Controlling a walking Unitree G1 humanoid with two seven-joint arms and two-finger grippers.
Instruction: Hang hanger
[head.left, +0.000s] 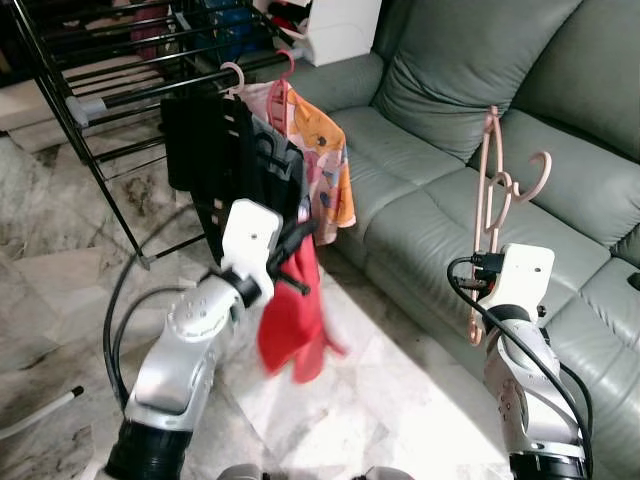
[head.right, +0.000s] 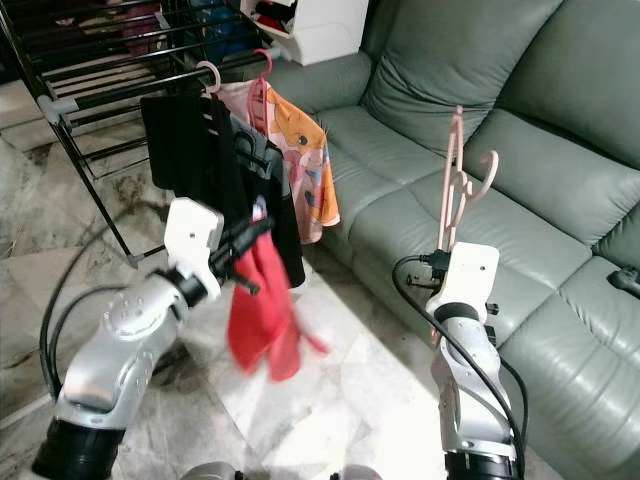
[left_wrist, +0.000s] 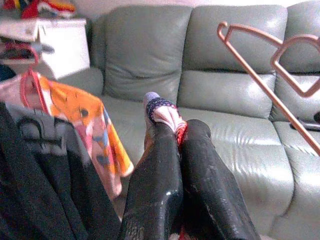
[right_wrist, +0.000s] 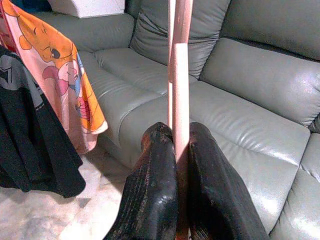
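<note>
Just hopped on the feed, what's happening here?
The right gripper is shut on a pink plastic hanger, held upright in front of the grey-green leather sofa. The left gripper is shut on a red cloth garment. Black and orange clothes hang on the black metal drying rack.

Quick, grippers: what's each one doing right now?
Left gripper: shut on the red garment.
Right gripper: shut on the pink hanger, held upright.
</note>
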